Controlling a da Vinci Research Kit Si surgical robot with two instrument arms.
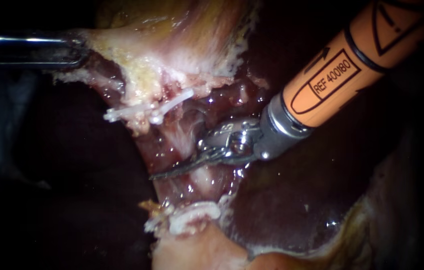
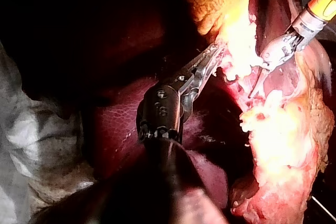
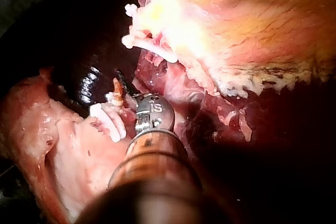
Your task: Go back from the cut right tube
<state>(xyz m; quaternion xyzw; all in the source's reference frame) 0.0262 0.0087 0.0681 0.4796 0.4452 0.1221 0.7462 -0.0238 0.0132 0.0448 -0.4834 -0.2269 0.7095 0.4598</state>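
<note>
Withdrawal step: right instrument (image 1: 167, 172), end effector closed and empty, at the cut tube (image 1: 182, 137). Next, retreat toward two o'clock.

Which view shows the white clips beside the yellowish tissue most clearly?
The endoscope view: the white clips lie unobstructed, each bar distinct. The right wrist view shows them too, but partly lost in glare. In the left wrist view, glare hides them.

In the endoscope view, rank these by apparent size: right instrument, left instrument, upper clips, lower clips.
Largest: right instrument, being nearest the camera; left instrument; then upper clips and lower clips, too alike to rank.
</note>
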